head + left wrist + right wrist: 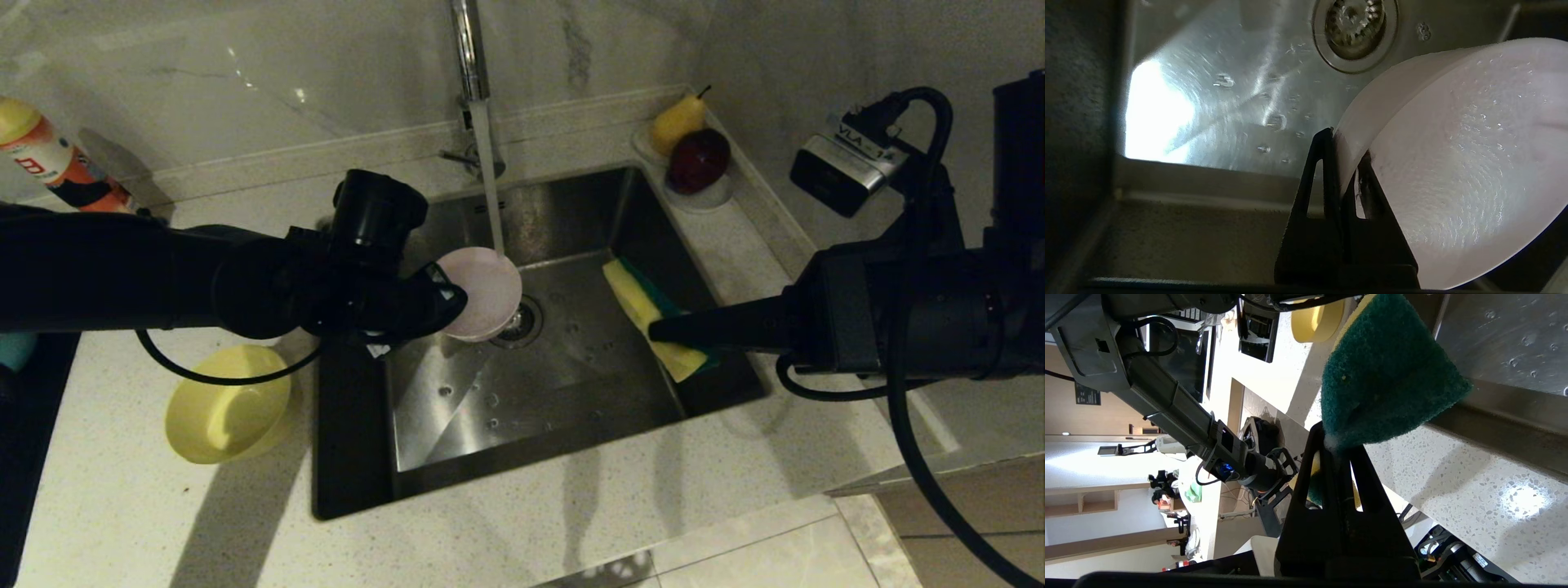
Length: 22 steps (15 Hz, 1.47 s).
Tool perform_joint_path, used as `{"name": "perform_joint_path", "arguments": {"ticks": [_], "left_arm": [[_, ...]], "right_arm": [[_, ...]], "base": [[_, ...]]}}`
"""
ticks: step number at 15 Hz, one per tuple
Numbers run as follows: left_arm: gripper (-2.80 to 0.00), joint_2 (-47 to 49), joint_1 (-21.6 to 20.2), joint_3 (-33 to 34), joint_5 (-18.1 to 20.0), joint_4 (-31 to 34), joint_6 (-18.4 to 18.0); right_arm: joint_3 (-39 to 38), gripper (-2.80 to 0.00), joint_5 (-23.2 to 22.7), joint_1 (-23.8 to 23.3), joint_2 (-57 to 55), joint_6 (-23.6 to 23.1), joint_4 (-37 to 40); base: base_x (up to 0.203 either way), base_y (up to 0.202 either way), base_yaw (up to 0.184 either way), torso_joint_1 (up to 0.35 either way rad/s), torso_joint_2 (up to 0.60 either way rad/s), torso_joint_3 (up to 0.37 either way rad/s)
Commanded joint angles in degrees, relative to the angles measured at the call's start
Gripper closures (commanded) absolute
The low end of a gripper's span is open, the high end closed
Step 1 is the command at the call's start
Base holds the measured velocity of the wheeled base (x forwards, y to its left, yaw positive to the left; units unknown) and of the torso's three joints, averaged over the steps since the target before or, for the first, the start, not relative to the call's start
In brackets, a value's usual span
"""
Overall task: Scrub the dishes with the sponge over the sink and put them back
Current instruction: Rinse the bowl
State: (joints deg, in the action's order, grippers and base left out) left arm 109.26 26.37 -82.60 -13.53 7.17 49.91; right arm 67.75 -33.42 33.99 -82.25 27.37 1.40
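Observation:
My left gripper (457, 306) (1345, 143) is shut on the rim of the pale pink bowl (486, 290) (1453, 163). It holds the bowl tilted over the sink (571, 392), just above the drain (526, 322). Water runs from the tap (469, 57) onto the bowl, and its inside is wet. My right gripper (653, 331) (1337, 437) is shut on the sponge (633, 298) (1388, 375), which hangs over the sink's right side with its yellow foam upward and its green face underneath. The yellow bowl (229, 404) sits on the counter left of the sink.
A white dish (694, 200) with a pear and a dark red apple stands at the back right corner. An orange and white bottle (49, 155) lies at the back left. A light blue edge (16, 351) shows under my left arm.

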Motion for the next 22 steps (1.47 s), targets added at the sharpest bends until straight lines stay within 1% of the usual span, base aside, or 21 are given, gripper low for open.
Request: {"name": "perform_joint_path", "arguments": {"ticks": [1,3,4,5,7,9,10,12,13,19,20,22], "left_arm": [[0.00,-1.09,-0.26,0.11,-0.37,0.08,0.09],[0.00,-3.44,-0.26,1.73,-1.07,-0.45,-1.39],[0.00,-4.98,-0.32,2.85,-1.41,-1.09,-3.10],[0.00,-6.64,-0.56,4.70,-1.92,-3.17,-5.97],[0.00,-9.37,-1.19,9.73,-3.05,-12.33,-12.03],[0.00,-11.27,-2.09,15.75,-3.55,-25.69,-20.73],[0.00,-11.76,-2.74,18.07,-3.76,-31.27,-24.29],[0.00,-12.61,-4.22,22.21,-4.08,-40.72,-30.29],[0.00,-12.96,-4.82,23.37,-4.13,-43.97,-32.33],[0.00,-14.90,-5.36,25.01,-3.66,-54.31,-36.70],[0.00,-15.00,-5.36,25.70,-3.26,-58.09,-37.97],[0.00,-15.26,-5.36,27.56,-1.19,-64.68,-41.38]], "right_arm": [[-0.07,0.00,-0.15,0.03,0.07,0.14,0.00],[-0.24,0.00,-0.15,0.03,0.34,0.14,0.00],[-0.42,0.00,-0.15,0.03,0.34,0.23,0.00],[-0.42,0.00,-0.15,0.03,0.35,0.23,0.00],[-0.42,0.00,-0.15,0.03,0.42,0.23,0.00],[-0.33,0.00,-0.15,0.03,0.42,0.31,0.00],[-0.33,0.00,-0.15,0.03,0.51,0.32,0.00],[-0.42,0.00,-0.23,0.03,0.61,0.32,0.08],[-0.42,0.00,-0.15,0.03,0.62,0.40,0.09],[-0.86,0.00,-0.24,0.03,1.48,0.32,0.09],[-0.86,0.00,-0.15,-0.13,1.48,0.32,0.09],[-1.00,0.00,-0.24,-0.24,1.74,0.27,0.13]], "base": [[0.000,0.000,0.000,0.000,0.00,0.000],[0.000,0.000,0.000,0.000,0.00,0.000],[0.000,0.000,0.000,0.000,0.00,0.000],[0.000,0.000,0.000,0.000,0.00,0.000],[0.000,0.000,0.000,0.000,0.00,0.000],[0.000,0.000,0.000,0.000,0.00,0.000],[0.000,0.000,0.000,0.000,0.00,0.000],[0.000,0.000,0.000,0.000,0.00,0.000],[0.000,0.000,0.000,0.000,0.00,0.000],[0.000,0.000,0.000,0.000,0.00,0.000],[0.000,0.000,0.000,0.000,0.00,0.000],[0.000,0.000,0.000,0.000,0.00,0.000]]}}
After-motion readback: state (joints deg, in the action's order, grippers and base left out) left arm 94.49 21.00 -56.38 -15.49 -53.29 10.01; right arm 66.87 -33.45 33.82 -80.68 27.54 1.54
